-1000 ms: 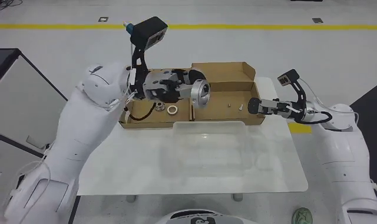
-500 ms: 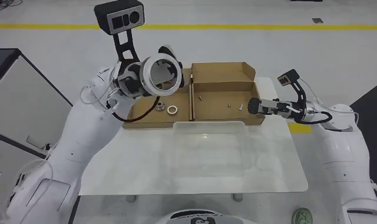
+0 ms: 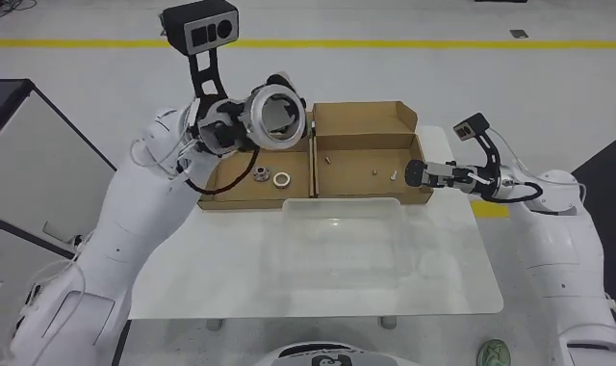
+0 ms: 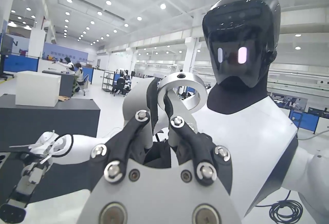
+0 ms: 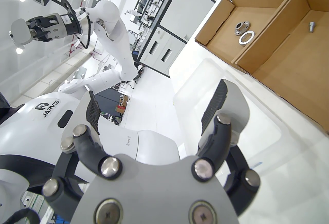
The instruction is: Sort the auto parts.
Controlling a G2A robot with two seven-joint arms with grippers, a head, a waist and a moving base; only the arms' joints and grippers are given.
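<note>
1. The left gripper (image 4: 160,100) is clamped on a metal ring (image 4: 180,80). One finger (image 4: 168,106) passes through the ring's bore and the other sits outside, so the ring's wall is pinched between them.
2. In the top view the ring is in the upper centre-left of the frame. It is held up off the table (image 3: 452,279) and overlaps the back edge of the cardboard box (image 3: 366,116) at its left compartment. Its open face is turned toward the camera.
3. The right gripper (image 5: 154,106) has its claw spread wide, with nothing between the ribbed pads. In the top view it sits at middle right of the frame, held well above the table over the box's right front corner. It does not touch the cardboard.
4. The box lies across the upper middle of the frame, split by a divider into two compartments, with its flaps standing open at the back.
5. In the left compartment a flanged part (image 3: 260,173) and a flat washer (image 3: 281,180) lie just beside each other on the floor.
6. In the right compartment a bolt (image 5: 311,26) lies near the divider, and two small pieces (image 3: 394,173), too small to identify, lie toward the right end.
7. A clear bin (image 3: 289,208) sits in the centre of the frame, just in front of the box's front wall.
</note>
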